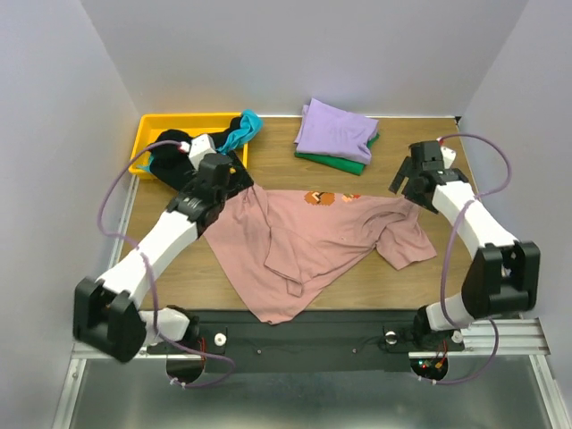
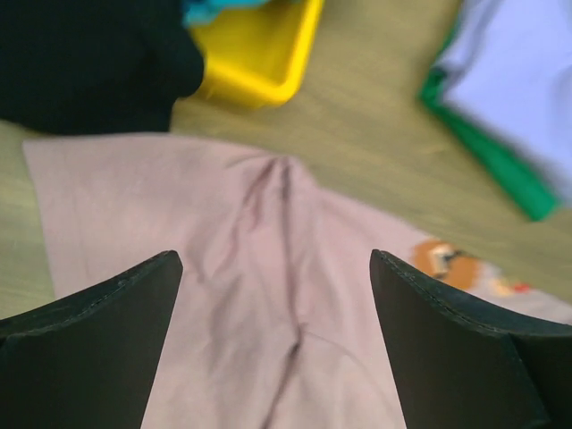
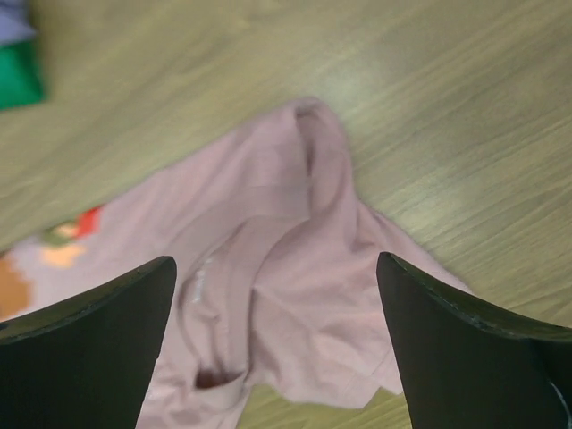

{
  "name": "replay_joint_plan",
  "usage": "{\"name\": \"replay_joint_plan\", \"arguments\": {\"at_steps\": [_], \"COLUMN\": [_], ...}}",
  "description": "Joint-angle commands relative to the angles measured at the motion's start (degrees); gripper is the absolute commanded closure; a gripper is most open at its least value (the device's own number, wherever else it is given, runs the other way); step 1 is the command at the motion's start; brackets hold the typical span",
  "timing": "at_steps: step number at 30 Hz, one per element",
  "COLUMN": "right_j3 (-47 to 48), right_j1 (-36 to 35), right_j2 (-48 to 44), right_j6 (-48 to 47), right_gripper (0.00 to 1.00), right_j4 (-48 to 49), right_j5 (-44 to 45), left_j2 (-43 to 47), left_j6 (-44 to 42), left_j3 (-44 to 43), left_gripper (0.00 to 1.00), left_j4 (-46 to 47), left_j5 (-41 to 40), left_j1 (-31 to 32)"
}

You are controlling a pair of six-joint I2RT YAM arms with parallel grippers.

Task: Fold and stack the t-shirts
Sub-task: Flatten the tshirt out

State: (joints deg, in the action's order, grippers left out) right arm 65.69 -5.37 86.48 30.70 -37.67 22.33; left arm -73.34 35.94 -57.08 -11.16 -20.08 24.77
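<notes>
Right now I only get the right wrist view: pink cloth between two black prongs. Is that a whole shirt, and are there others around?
Observer: Yes. The pink t-shirt lies crumpled across the table, reaching its near edge.
Operator: Any folded already?
Observer: A lavender t-shirt sits folded on a green one at the far side.
Operator: And the other arm?
Observer: The left gripper is open over the pink t-shirt's left part, near a yellow bin.

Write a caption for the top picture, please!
Left gripper and right gripper, both open, hover over a rumpled pink t-shirt; a folded lavender t-shirt lies on a green t-shirt behind.
</notes>
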Motion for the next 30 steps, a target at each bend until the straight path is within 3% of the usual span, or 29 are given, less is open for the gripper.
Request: {"name": "replay_joint_plan", "arguments": {"at_steps": [1,5,7,9,13,15,19,22,28,29,30], "right_j3": [-3.79,-9.08,-10.58,-11.81,-9.98,-8.48,-5.93,-5.31,-5.14,-5.05,-4.87], "right_j1": [-1.31,-12.62,-24.3,-35.69,-50.65,-55.34,-57.82,-58.44,-58.79,-58.79,-58.79], "right_j2": [-11.21,-16.94,-17.13,-15.38,-6.43,-1.78,6.06,9.05,12.49,12.66,12.58], "right_j6": [-3.26,-4.77,-3.99,-1.7,1.03,1.82,2.61,2.96,3.32,3.66,3.93], "right_gripper": [0.0,0.0,0.0,0.0,0.0,0.0,0.03,0.12,0.48,0.6,0.65], "right_j4": [4.61,8.04,9.01,11.38,14.2,15.08,15.08,15.26,15.52,15.52,15.52], "right_j5": [-10.68,-16.95,-17.06,-16.7,-14.16,-13.27,-12.05,-11.87,-11.52,-11.52,-11.17], "left_j2": [11.87,18.4,20.51,23.58,28.77,31.32,34.58,35.9,35.11,34.76,34.67], "left_j6": [3.33,10.62,12.57,15.73,18.19,19.86,20.48,21.01,20.83,20.83,20.83], "left_j3": [7.57,18.3,22.26,24.82,27.46,28.42,29.39,29.39,28.87,28.78,28.69], "left_gripper": [0.02,0.02,0.02,0.02,0.01,0.02,0.02,0.02,0.02,0.02,0.02], "left_j4": [2.55,0.53,-2.63,-6.24,-9.05,-10.02,-9.85,-10.29,-10.2,-10.2,-10.2], "left_j5": [2.14,1.71,0.83,-1.63,-4.18,-5.15,-5.76,-6.12,-6.55,-6.56,-6.38], "left_j1": [0.36,0.27,0.27,0.27,0.19,0.19,0.1,0.1,0.01,0.01,0.01]}}
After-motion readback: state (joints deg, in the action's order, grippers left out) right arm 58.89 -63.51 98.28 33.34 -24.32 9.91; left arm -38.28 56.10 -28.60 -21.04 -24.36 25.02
